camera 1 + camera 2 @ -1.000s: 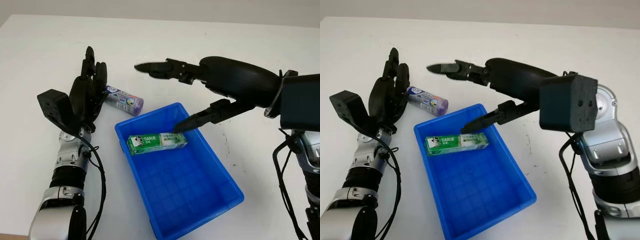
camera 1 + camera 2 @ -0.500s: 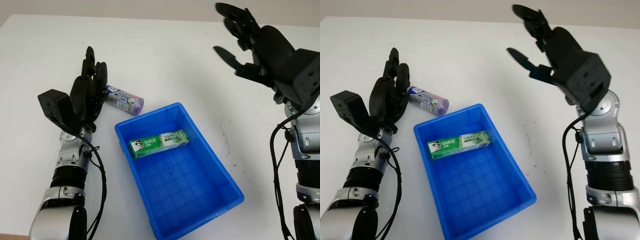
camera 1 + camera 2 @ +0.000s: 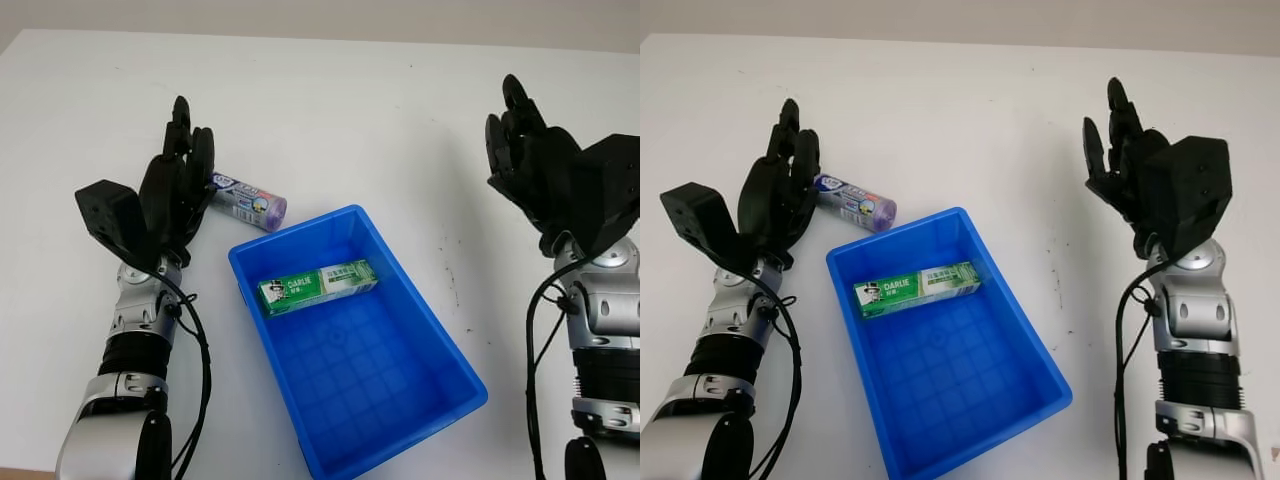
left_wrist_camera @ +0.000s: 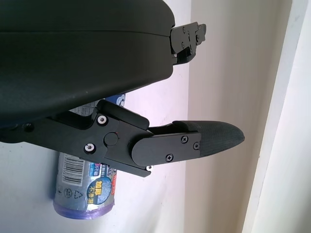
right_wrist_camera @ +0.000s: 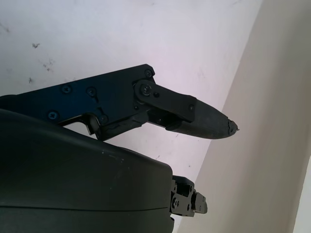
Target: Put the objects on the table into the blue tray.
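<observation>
The green toothpaste box is lying inside the blue tray, a purple roll is sitting just beside the released left hand, and the right hand is hovering empty, well apart.

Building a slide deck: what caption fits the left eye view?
Toothpaste box lies in the blue tray; purple roll waits on the table beside the open left hand; right hand open.

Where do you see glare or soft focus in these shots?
Left eye view: even light, the blue tray floor has a mild sheen, the toothpaste box reads sharp. Left wrist view: the left hand shell is soft, the roll's label crisp.
</observation>
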Controlling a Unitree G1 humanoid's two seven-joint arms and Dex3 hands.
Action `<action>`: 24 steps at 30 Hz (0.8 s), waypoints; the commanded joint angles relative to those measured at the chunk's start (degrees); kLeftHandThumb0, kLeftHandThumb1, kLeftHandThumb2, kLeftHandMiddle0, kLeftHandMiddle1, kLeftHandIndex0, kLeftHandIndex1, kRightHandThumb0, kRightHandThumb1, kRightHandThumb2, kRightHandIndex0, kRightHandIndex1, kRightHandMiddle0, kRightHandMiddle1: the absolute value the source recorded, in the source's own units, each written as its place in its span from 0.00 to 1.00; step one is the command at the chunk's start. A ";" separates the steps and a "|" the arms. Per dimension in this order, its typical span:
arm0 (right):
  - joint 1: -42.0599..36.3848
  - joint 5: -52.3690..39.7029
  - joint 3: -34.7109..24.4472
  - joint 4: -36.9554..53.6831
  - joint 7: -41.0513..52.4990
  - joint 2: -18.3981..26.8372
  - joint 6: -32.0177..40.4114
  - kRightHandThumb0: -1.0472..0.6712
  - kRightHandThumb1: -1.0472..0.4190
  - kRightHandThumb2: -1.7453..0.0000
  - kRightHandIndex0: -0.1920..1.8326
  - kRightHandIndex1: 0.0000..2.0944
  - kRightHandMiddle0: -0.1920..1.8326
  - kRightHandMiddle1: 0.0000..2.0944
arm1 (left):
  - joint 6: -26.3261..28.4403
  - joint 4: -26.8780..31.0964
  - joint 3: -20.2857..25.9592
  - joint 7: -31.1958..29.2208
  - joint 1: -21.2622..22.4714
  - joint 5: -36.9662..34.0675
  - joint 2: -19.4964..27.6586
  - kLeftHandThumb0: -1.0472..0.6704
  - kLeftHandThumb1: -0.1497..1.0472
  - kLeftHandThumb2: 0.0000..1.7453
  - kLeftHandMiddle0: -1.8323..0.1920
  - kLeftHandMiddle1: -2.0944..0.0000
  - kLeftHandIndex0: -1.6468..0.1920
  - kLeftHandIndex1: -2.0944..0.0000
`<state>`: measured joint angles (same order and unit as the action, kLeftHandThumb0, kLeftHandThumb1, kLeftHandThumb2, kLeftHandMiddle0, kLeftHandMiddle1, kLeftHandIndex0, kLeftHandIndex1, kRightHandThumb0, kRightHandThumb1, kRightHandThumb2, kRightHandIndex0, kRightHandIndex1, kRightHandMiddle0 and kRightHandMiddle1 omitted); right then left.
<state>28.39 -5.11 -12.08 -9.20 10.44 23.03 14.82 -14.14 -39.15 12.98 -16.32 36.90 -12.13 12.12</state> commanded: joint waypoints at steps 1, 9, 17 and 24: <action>-0.81 -0.12 -0.29 1.12 -0.63 -0.59 -1.00 0.17 0.00 0.56 0.00 0.00 0.00 0.00 | -1.06 1.23 -0.51 -0.19 0.91 1.11 1.69 0.17 1.00 0.29 1.00 0.99 1.00 1.00; -1.15 0.35 0.30 0.57 -1.16 -1.22 -2.52 0.18 0.00 0.57 0.00 0.00 0.00 0.00 | -10.30 0.30 -0.69 -5.34 4.34 3.23 9.11 0.23 1.00 0.27 0.96 0.97 0.95 0.97; -1.10 0.28 0.43 0.56 -0.48 -1.05 -2.56 0.19 0.00 0.57 0.00 0.00 0.00 0.00 | -5.63 -2.03 -2.48 -14.67 13.79 5.35 20.41 0.15 0.93 0.04 0.91 0.97 0.90 0.97; -1.06 0.28 0.62 0.45 -0.53 -1.21 -2.58 0.19 0.00 0.57 0.00 0.00 0.00 0.00 | -5.81 -5.60 -10.66 -22.02 21.61 15.53 27.97 0.22 0.81 0.02 0.89 0.97 0.87 0.97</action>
<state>27.69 -4.75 -11.45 -9.15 9.89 21.91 12.46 -18.73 -43.51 3.88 -37.94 56.65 1.62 38.17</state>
